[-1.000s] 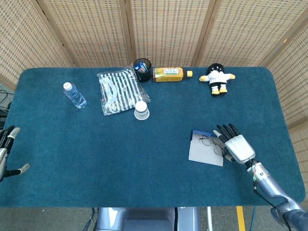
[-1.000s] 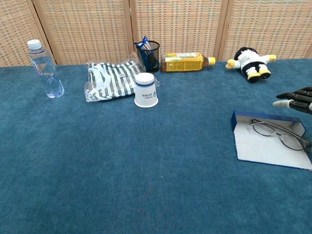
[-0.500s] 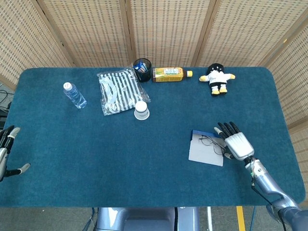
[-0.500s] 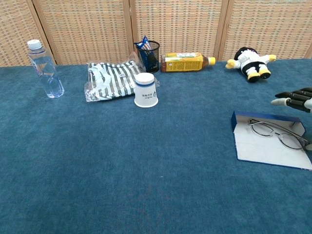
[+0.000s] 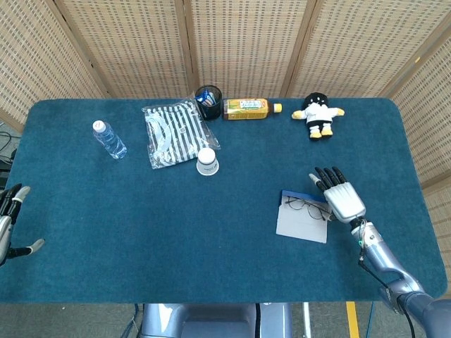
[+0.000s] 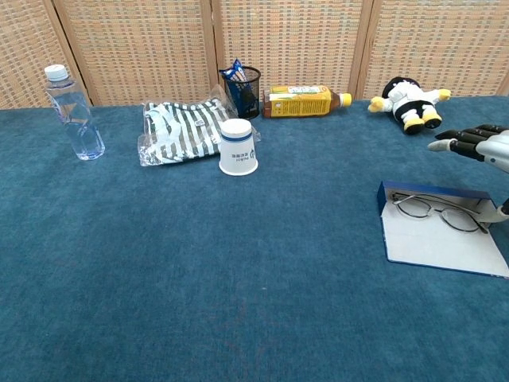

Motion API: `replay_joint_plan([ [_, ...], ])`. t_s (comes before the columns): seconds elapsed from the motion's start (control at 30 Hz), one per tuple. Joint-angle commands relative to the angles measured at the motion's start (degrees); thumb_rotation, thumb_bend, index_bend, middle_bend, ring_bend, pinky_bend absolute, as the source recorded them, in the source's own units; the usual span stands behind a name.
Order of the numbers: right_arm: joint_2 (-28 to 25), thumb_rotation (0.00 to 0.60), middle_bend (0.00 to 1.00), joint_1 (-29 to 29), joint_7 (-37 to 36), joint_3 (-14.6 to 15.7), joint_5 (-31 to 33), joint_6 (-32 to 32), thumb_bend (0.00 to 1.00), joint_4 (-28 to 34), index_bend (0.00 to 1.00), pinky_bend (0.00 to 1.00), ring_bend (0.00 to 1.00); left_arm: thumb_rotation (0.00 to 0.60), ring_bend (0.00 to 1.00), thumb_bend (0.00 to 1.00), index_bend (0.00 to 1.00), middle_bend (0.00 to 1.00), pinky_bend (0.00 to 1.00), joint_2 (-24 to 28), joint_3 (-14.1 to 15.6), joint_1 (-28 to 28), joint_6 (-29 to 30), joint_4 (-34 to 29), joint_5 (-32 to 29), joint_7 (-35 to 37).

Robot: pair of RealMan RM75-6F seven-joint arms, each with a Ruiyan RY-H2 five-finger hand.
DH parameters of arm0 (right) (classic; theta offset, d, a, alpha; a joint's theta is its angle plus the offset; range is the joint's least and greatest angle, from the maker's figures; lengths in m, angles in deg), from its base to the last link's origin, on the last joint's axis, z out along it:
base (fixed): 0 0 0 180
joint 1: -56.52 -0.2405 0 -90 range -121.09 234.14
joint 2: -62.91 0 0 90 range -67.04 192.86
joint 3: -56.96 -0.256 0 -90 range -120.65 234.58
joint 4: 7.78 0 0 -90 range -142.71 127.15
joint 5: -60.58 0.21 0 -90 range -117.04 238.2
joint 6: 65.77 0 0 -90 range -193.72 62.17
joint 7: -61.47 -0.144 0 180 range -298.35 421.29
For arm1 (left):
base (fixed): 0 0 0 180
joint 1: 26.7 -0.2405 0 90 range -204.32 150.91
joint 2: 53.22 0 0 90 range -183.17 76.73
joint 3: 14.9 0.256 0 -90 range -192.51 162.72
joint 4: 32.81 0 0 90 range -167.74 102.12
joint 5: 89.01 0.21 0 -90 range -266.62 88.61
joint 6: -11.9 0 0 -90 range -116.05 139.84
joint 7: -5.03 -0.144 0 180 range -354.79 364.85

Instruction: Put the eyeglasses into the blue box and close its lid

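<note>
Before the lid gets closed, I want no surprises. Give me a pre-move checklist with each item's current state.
1. Eyeglasses lie inside the blue box: ok, apparently.
2. Lid shut: not ok, the box lies open.
3. Right robot hand free to act: ok, fingers spread, holding nothing, at the box's right edge.
4. Whether that hand touches the glasses: cannot tell.
5. Left robot hand out of the way: ok, at the far left table edge.
6. Paper cup well apart from the box: ok.
</note>
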Motion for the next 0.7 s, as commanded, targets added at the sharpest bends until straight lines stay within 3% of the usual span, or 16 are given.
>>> replay_joint_plan([
  [0.03, -0.08, 0.6, 0.0, -0.58, 1.06, -0.86, 0.94, -1.18, 0.0, 0.82, 0.0, 0.04, 0.0, 0.6, 0.0, 0.0, 0.0, 0.0, 0.0, 0.06, -0.04, 0.01, -0.06, 0.03, -0.09, 0.18],
  [0.3, -0.91, 0.6, 0.0, -0.31, 1.9, -1.98, 1.7, -0.37, 0.0, 3.12, 0.0, 0.04, 0.0, 0.6, 0.0, 0.0, 0.0, 0.0, 0.0, 0.29, -0.11, 0.0, -0.19, 0.16, -0.21, 0.76],
  [0.5, -4.8, 0.6, 0.0, 1.79, 1.29, -1.77, -0.07, 5.8, 0.0, 13.12, 0.01, 0.04, 0.0, 0.6, 0.0, 0.0, 0.0, 0.0, 0.0, 0.45, -0.06, 0.0, -0.18, 0.13, 0.14, 1.15],
  [0.57, -6.62, 0.6, 0.0, 2.68, 1.58, -1.43, -0.65, 7.44, 0.04, 18.16, 0.09, 0.04, 0.0, 0.6, 0.0, 0.0, 0.0, 0.0, 0.0, 0.48, 0.06, -0.07, -0.11, 0.12, 0.42, 1.26],
  [0.7, -9.84, 0.6, 0.0, 4.45, 3.87, -0.68, -0.15, 8.01, 0.22, 28.85, 0.35, 0.04, 0.0, 0.6, 0.0, 0.0, 0.0, 0.0, 0.0, 0.71, 0.18, -0.27, 0.38, -0.07, 1.19, 1.73],
])
